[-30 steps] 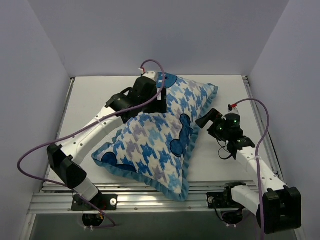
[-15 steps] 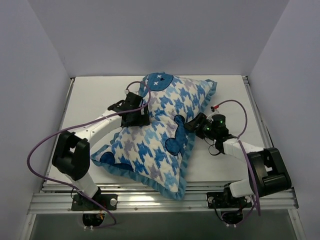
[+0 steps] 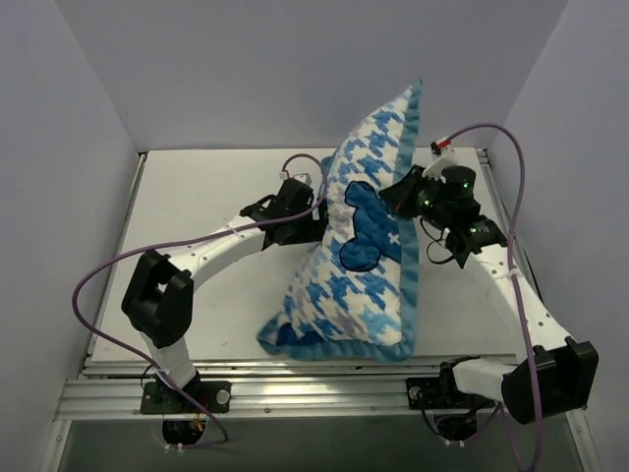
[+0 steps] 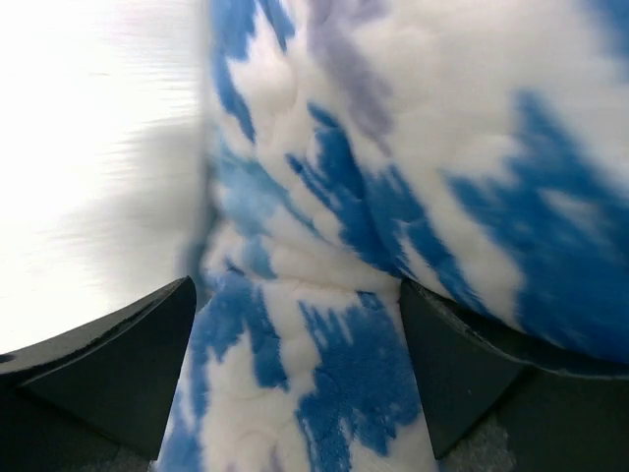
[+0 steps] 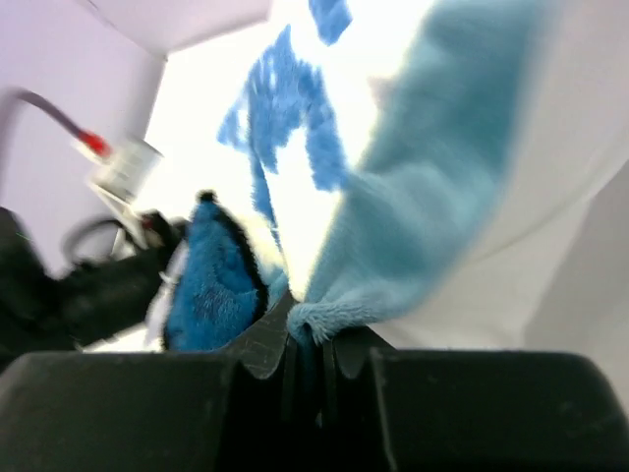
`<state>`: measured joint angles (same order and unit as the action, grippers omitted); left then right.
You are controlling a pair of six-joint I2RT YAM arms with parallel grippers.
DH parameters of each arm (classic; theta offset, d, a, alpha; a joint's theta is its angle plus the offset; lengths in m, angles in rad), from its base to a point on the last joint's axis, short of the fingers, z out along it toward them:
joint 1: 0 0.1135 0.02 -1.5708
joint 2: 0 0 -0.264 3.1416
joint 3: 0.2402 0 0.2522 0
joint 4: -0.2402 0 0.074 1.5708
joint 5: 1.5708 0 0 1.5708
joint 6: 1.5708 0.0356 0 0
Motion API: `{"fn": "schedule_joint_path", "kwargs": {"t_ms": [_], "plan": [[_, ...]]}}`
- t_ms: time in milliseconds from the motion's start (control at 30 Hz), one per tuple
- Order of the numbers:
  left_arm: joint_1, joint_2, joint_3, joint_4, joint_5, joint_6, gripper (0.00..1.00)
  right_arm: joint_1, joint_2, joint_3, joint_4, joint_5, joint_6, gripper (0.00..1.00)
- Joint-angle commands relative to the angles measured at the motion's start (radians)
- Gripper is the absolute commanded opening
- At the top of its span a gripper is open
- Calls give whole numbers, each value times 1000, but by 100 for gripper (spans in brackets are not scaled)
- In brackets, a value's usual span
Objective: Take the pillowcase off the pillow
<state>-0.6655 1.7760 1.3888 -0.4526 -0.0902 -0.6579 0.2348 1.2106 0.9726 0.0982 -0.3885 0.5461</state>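
Note:
The pillowcase (image 3: 366, 280), blue-white houndstooth with a dark blue mouse-head patch (image 3: 370, 232) and light blue trim (image 3: 408, 295), stands tipped up on its lower edge on the table. The pillow is hidden inside it. My right gripper (image 3: 405, 197) is shut on the trim (image 5: 423, 216) at the raised right side, and in the right wrist view the fabric is pinched in the gripper (image 5: 310, 339). My left gripper (image 3: 313, 210) stands open against the left face. In the left wrist view patterned fabric (image 4: 413, 147) bulges between the spread fingers of the gripper (image 4: 295, 295).
The white table (image 3: 197, 197) is boxed in by pale walls at the left, back and right. A metal rail (image 3: 295, 393) runs along the near edge. Purple cables (image 3: 103, 275) loop off both arms.
My right gripper has shut on the trim and risen, tipping the pillowcase from lying flat to standing on edge. My left gripper has moved down, staying open against the fabric.

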Motion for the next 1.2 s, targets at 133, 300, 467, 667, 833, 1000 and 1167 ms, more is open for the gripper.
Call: {"fn": "schedule_joint_path", "kwargs": {"t_ms": [133,300,467,667,833,1000,1167], "plan": [[-80,-113,11,160,123,-123,95,60,30,325,-161,-52,-140,0],[-13,-326,-169,105,31,-160,97,217,141,345,-156,-17,-144,0],[81,-608,-353,-53,-23,-171,96,366,211,351,-170,46,-150,24],[109,-788,-346,-262,-98,-43,94,448,167,383,-277,200,-172,70],[125,-701,-193,-273,-89,93,94,448,87,354,-454,507,-146,86],[150,-411,22,-210,13,196,94,445,-35,279,-601,628,-65,93],[165,-70,365,-149,90,210,94,446,-129,216,-704,689,17,95]]}}
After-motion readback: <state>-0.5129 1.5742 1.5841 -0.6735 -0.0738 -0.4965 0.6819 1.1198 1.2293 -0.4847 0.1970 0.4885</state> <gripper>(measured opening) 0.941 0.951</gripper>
